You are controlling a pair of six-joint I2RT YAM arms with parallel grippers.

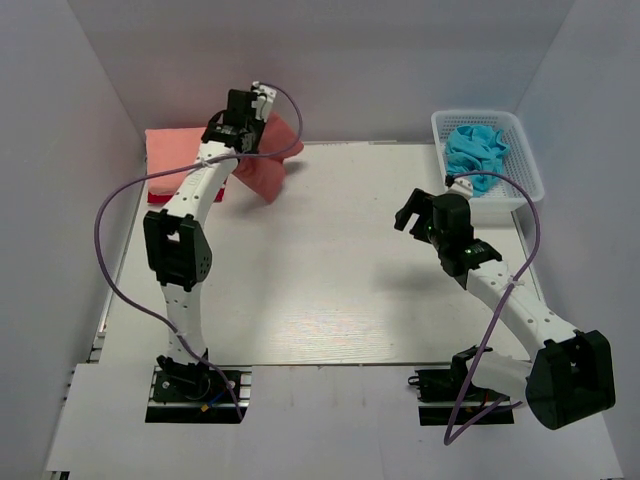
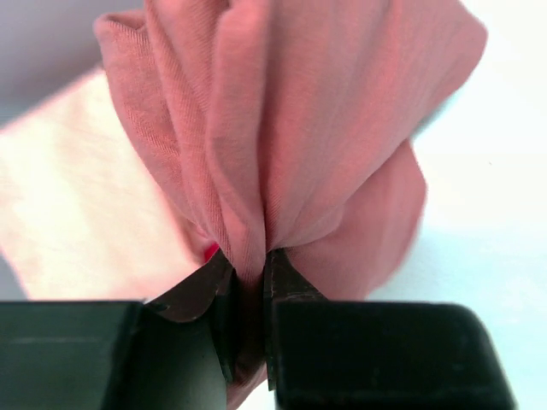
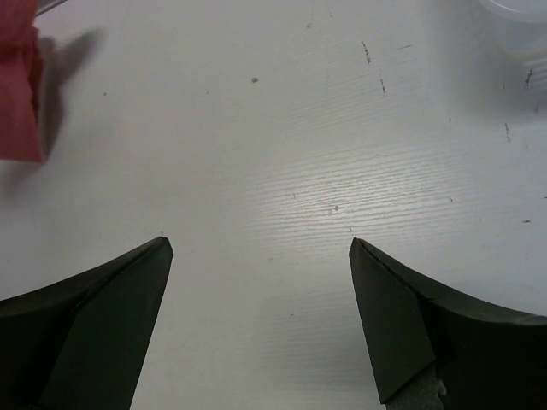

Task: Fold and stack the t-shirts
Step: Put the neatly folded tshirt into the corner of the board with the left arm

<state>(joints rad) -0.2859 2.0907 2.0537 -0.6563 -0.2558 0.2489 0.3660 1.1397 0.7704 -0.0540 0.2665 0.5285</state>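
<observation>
Closest to the lens, the left end effector [image 2: 248, 282] is seen clamped on a thin bunched fold of the brick tee [image 2: 291, 128], and the cloth fans out in deep pleats beyond the fingertips. From above, this tee is held lifted at the far left of the table [image 1: 330, 300]. It hangs just beside the pink tee [image 1: 175, 150], which lies folded in the far left corner on a red tee [image 1: 158, 198], of which only an edge is shown. Whether the hanging hem touches the table cannot be told. The right end effector [image 3: 258, 246] is spread wide and holds nothing, above bare table near the basket [image 1: 525, 165] with its blue cloth [image 1: 475, 150].

Several risks are judged from this:

- **Crumpling:** Only 1 pinch point is used, so the brick tee is gathered, not spread. If it is lowered as it hangs, a crumpled heap is likely rather than a flat sheet.
- **Slipping:** The bite on soft cotton is narrow, so the fold could slip out under a quick swing.
- **Disturbing the stack:** The trailing cloth is close enough that the 2 folded tees could be dragged askew or opened.
- **Wrinkles:** With the right arm well apart, no 2nd corner is held, so wrinkles are probable.
</observation>
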